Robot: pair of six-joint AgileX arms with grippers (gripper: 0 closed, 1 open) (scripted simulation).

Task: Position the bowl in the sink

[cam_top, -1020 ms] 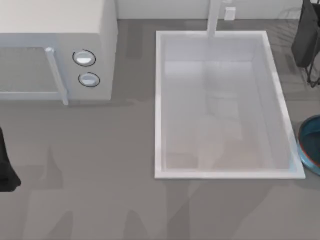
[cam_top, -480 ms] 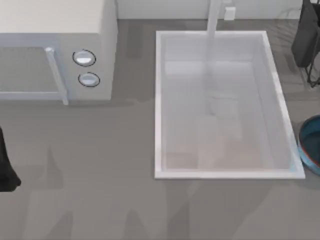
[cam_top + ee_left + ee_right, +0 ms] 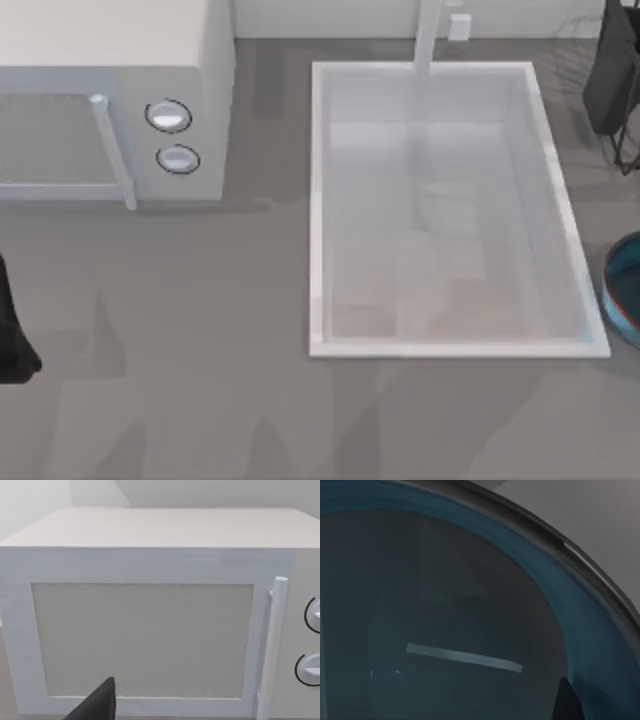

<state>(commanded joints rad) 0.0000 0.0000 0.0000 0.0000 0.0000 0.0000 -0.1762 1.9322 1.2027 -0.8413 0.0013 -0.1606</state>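
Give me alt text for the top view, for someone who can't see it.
A large white sink with a faucet at its far end sits on a grey table; a teal-blue bowl rests outside it, at the right edge. A white microwave stands at the upper left.

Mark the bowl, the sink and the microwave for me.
bowl [image 3: 626,290]: top view, on its teal wall at the table's right edge.
sink [image 3: 316,210]: top view, on the left long rim.
microwave [image 3: 110,35]: top view, on its flat top panel.
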